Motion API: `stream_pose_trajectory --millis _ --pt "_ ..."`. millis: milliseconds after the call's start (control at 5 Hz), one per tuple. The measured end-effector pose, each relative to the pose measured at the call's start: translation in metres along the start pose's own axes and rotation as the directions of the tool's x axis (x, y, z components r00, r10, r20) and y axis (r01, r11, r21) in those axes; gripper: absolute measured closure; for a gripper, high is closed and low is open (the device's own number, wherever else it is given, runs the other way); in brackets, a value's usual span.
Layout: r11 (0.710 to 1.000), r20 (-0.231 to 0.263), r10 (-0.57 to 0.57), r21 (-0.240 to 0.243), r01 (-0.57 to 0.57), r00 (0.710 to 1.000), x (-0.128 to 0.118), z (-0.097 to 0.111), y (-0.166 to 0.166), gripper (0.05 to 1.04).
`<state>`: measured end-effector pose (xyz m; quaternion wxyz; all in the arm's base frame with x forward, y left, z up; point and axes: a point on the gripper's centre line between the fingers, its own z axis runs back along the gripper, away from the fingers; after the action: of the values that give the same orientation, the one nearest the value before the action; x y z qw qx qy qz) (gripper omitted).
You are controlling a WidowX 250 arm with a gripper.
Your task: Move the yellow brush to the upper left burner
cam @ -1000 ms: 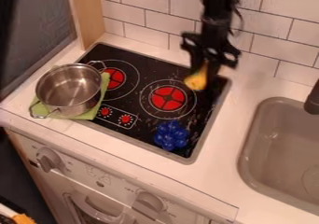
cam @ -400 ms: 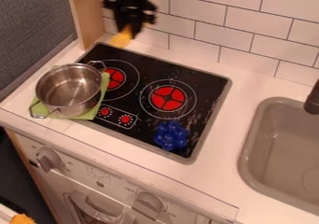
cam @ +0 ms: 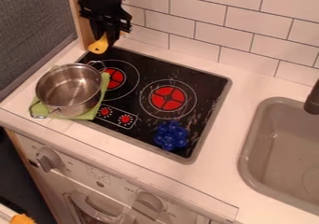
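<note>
Camera view: yellow brush (cam: pixel 98 45) between tool's (cam: pixel 105 38) fingertips, protruding below.

The sink (cam: pixel 247 160) lies right of the stovetop (cam: pixel 204 80). The pot (cam: pixel 67 88) sits on the cloth (cam: pixel 91 114), left of the burners (cam: pixel 168 98)

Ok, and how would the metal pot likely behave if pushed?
The pot would probably slide upright rather than tip, being wide and low. Its bare metal walls look stiff, unlikely to give. The green cloth under it might drag along or bunch up.
</note>
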<state>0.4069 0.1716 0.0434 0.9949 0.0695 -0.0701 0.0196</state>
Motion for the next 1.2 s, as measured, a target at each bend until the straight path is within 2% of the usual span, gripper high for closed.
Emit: stream_pose_trajectory --millis 200,400,600,800,1000,1200 --pt "0.999 0.011 0.010 -0.045 -0.009 1.000 0.001 -0.003 0.004 0.688" --pt "0.996 0.028 -0.006 -0.087 0.009 1.000 0.000 -0.006 0.000 0.380" --pt "0.992 0.043 -0.035 -0.116 0.040 0.998 -0.002 -0.005 -0.004 0.114" --pt "0.992 0.091 -0.059 -0.108 0.069 0.994 -0.001 0.015 -0.004 0.078" --pt "0.991 0.080 -0.071 -0.104 0.079 0.994 -0.007 0.014 -0.007 0.083" --pt "0.991 0.035 -0.086 -0.100 0.089 0.996 -0.011 0.015 -0.010 0.083"
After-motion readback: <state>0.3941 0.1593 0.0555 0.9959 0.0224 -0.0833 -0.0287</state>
